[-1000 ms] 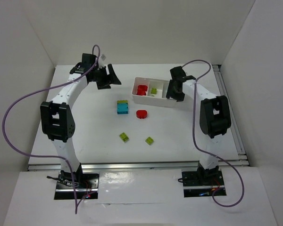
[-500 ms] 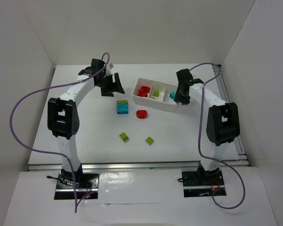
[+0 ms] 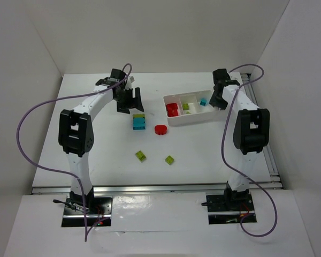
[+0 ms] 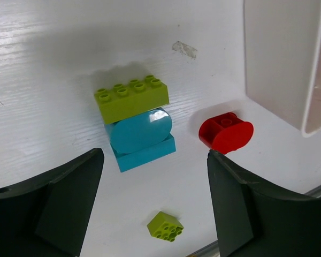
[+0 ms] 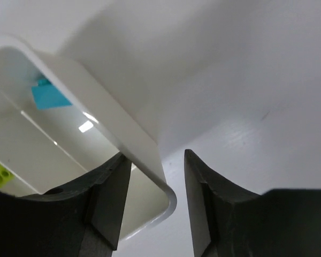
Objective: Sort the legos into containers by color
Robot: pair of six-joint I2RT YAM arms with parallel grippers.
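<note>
Left gripper: jaws wide, above the green brick that touches the blue brick on the bench.
Right gripper: jaws half open, around the tray wall.
Advice: centre over one brick, descend straight, avoid the red brick.

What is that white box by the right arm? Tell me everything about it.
The tray is shallow white plastic, rectangular with rounded corners, divided into three compartments holding red bricks, a green brick and a blue brick, left to right. It lies askew on the table, its right end wall loosely between the right gripper's jaws.
</note>
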